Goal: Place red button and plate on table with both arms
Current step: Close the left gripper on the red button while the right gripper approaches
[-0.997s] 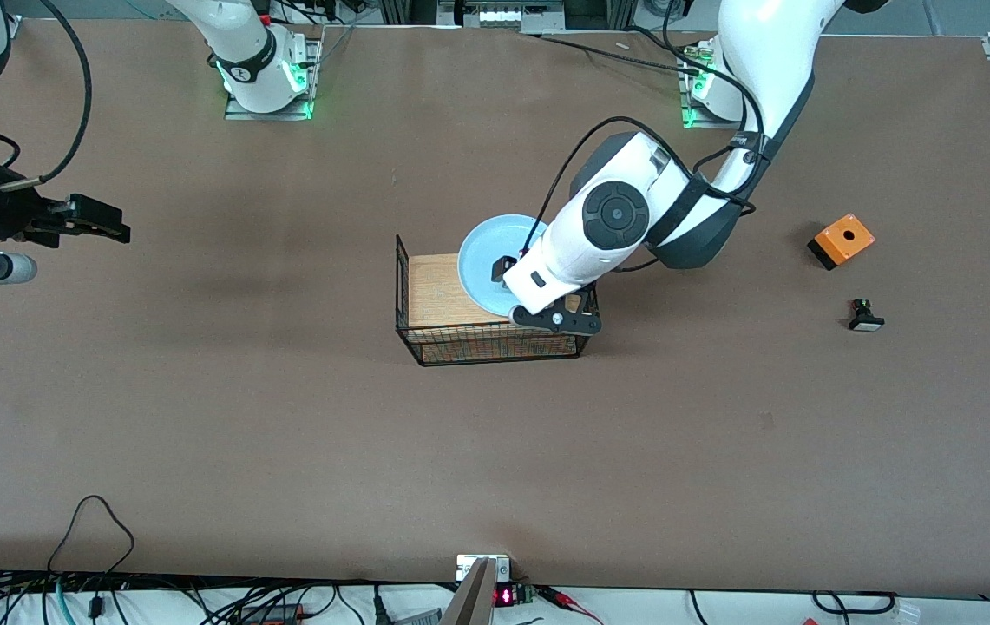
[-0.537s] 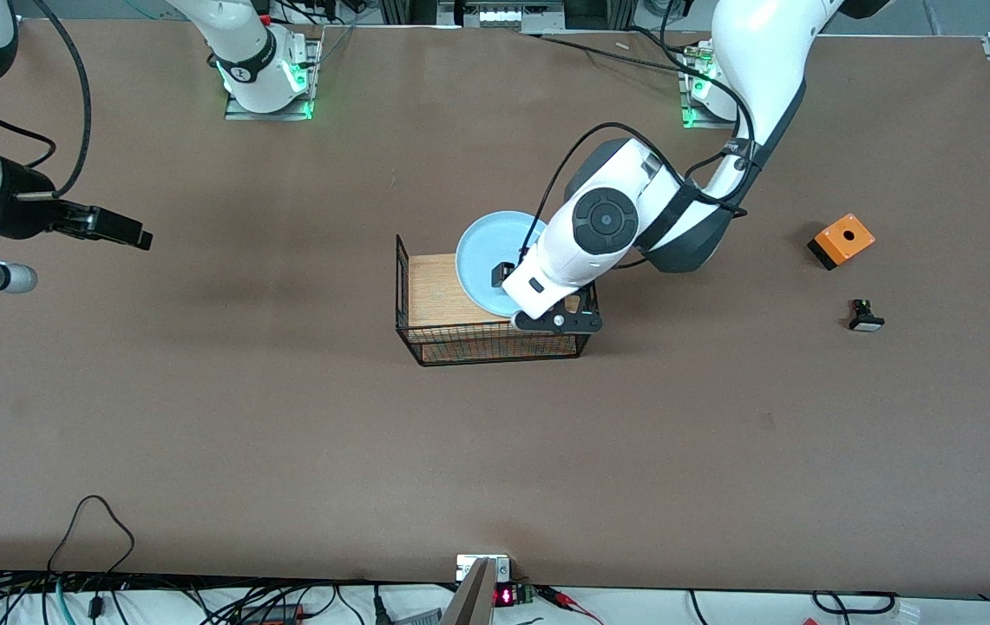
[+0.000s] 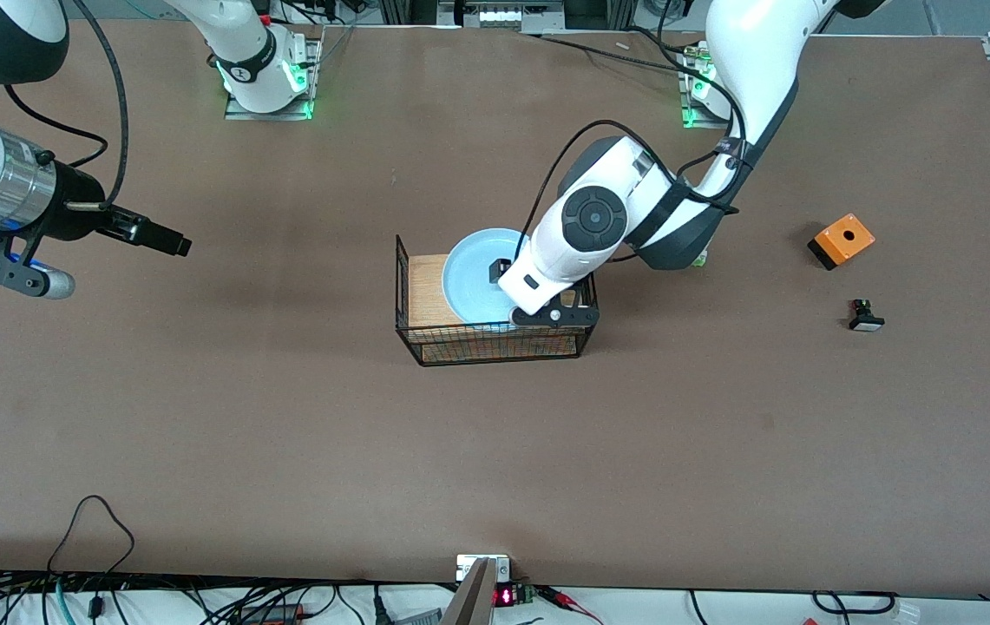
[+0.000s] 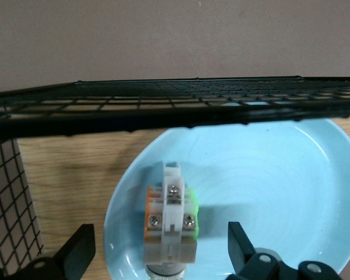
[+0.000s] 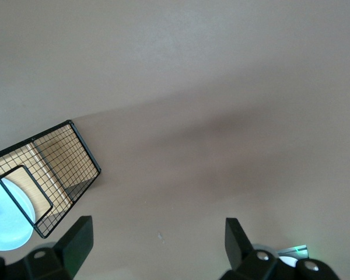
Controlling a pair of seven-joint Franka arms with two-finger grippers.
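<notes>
Clock bearings taken from the front view, 12 toward the arm bases.

Red button (image 4: 170,219): lying on its side in the plate (image 4: 268,192), screw terminals up, green and orange side marks showing; cap not clearly seen. Plate resting on the wooden board inside the wire basket (image 3: 495,343), near table (image 3: 286,434) centre.

Left gripper (image 4: 158,239): down inside the basket over the plate, fingers spread wide, one on either side of the button, not yet pinching it.

Right gripper (image 3: 169,243): fingers spread, empty, over bare table at 9 o'clock from the basket, well apart from it.

Risks, as judged:
- Slick, dished plate: likely to let the button skid or roll if only one finger lands first.
- Grip taken on the plate along with the block: tilt and spill on lifting.
- Basket wall just at 6 o'clock of the plate: snag on wire if drawn out low.
- Both arms at the basket together: clash between wrists.

Clearances:
- Broad open table at 6 and 9 o'clock from the basket.
- Orange box (image 3: 842,240) and black part with white cap (image 3: 866,317) at 3 o'clock, well apart.
</notes>
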